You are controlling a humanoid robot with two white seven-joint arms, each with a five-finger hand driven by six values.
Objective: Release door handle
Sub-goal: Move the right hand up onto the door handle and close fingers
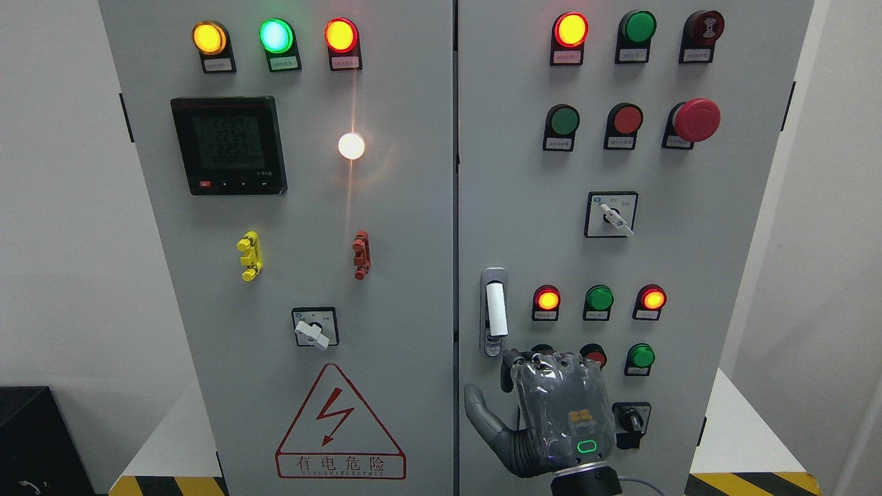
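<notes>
The white door handle (495, 310) stands upright in its silver mount at the left edge of the cabinet's right door (723, 275). My right hand (513, 386) comes up from the bottom edge just below the handle, its back facing me. It is apart from the handle and holds nothing. Its thumb (482, 413) sticks out to the left and the fingers (544, 362) bend loosely toward the door. The hand hides some buttons behind it. The left arm is out of view.
The left door (289, 275) carries a meter (229, 145), lit lamps, yellow and red clips and a rotary switch (315, 327). The right door has lamps, push buttons, a red emergency stop (696, 120) and rotary switches (610, 215). A black box (34, 441) sits at the lower left.
</notes>
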